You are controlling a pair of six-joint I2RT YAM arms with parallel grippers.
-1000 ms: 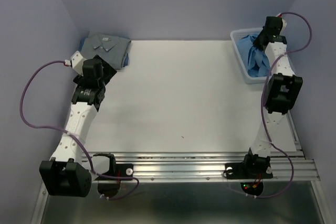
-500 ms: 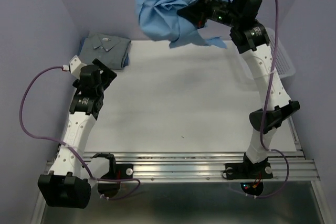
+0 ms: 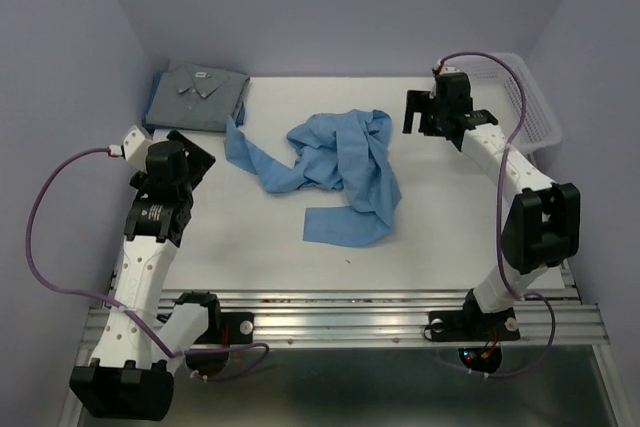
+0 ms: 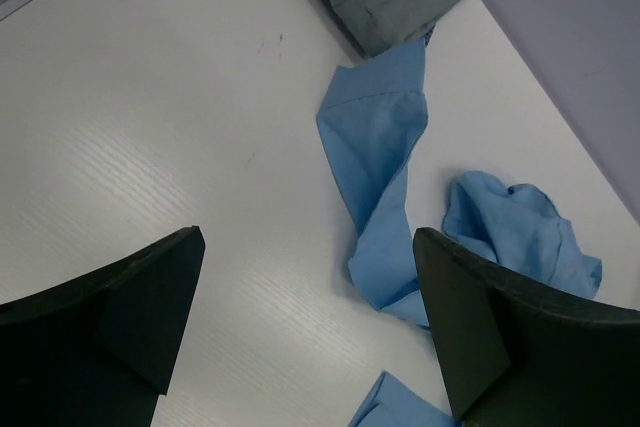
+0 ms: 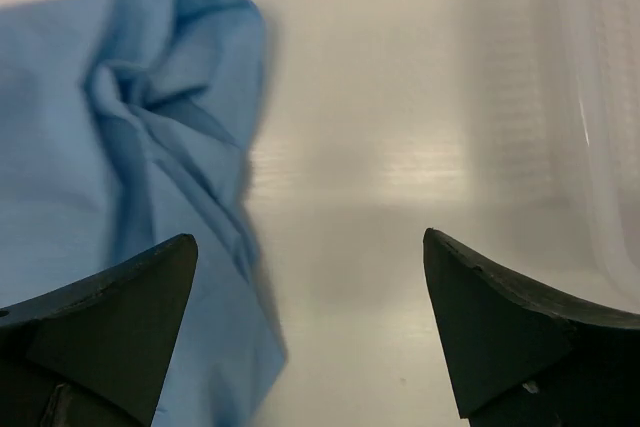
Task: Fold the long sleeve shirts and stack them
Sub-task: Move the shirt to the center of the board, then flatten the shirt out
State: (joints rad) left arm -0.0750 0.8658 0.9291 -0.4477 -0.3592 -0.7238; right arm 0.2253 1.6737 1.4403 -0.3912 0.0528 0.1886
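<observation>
Left of right hand (image 3: 437, 119), crumpled sky-blue shirt (image 3: 340, 162)

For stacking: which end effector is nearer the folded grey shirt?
Left. The left end effector is just short of the grey shirt; the right end effector is far across the table.

White desk (image 3: 300, 257): flat, matte, faint sheen in wrist views. Tiny dark speck (image 3: 348, 261) near front middle of desk. White mesh basket (image 3: 540, 112): far right corner of desk, close against right wall, tilted slightly; inside empty, seen from above, mesh side blurred at right edge of right wrist view. Lavender walls (image 3: 350, 7) enclose desk on left, back, right. Ribbed aluminium rail (image 3: 340, 317) runs along near edge.
</observation>
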